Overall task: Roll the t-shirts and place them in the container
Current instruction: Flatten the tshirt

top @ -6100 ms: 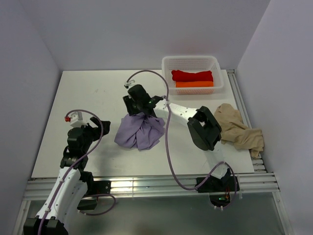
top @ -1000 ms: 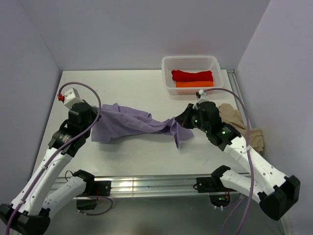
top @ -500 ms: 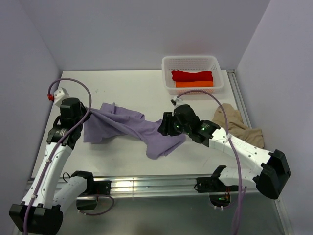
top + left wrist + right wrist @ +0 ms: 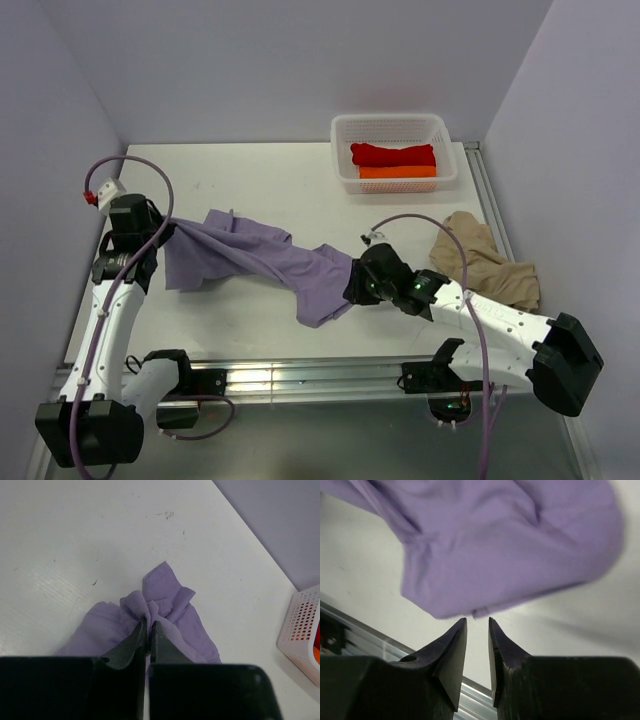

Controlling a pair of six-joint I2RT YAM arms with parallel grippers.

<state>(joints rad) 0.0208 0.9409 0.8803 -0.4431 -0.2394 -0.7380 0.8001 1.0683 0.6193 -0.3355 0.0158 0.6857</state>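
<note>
Lavender t-shirt (image 4: 250,257) is pinched at one end by the left gripper (image 4: 148,624). Right gripper (image 4: 477,620) is held narrowly parted, empty, beside its hem.

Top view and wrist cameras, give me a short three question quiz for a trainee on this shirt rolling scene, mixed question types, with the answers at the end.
1. True or false: the left gripper is shut on the lavender t-shirt.
2. What lies in the white basket? A) the red t-shirt and the orange t-shirt; B) a towel; C) nothing.
3. Fill in: the right gripper is ___, with no cloth between its fingers.
Key: 1 true; 2 A; 3 open.
</note>
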